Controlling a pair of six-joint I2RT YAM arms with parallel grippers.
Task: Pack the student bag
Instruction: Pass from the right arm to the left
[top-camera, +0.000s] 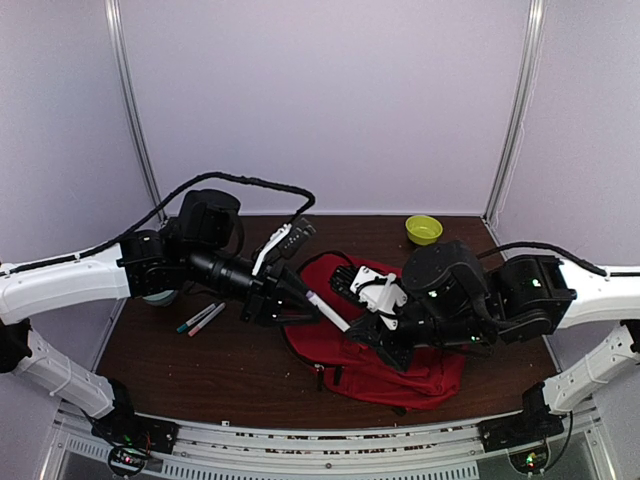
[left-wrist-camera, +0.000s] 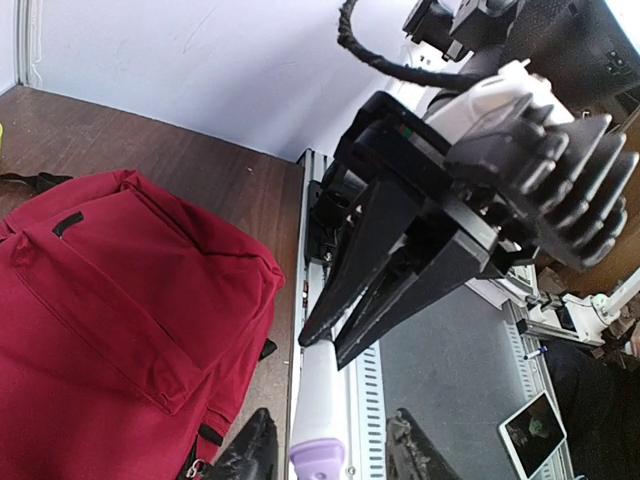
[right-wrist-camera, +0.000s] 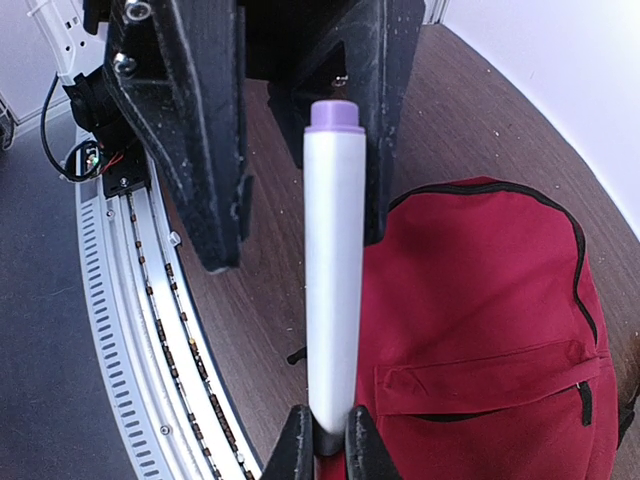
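Observation:
The student bag (top-camera: 400, 372), a red backpack, lies flat on the brown table, also seen in the left wrist view (left-wrist-camera: 120, 300) and the right wrist view (right-wrist-camera: 490, 340). A white marker with a purple cap (top-camera: 328, 311) hangs in the air over the bag's near-left edge. My right gripper (right-wrist-camera: 331, 435) is shut on the marker's (right-wrist-camera: 334, 260) dark tail end. My left gripper (left-wrist-camera: 330, 455) is open, its two fingers standing either side of the purple cap (left-wrist-camera: 320, 462) with gaps showing. The two grippers face each other along the marker (left-wrist-camera: 318, 400).
Two markers (top-camera: 200, 318) lie on the table under the left arm. A green bowl (top-camera: 423, 229) sits at the back right. A black-and-white part of my right gripper is above the bag. The table's near edge carries a metal rail (right-wrist-camera: 130, 330).

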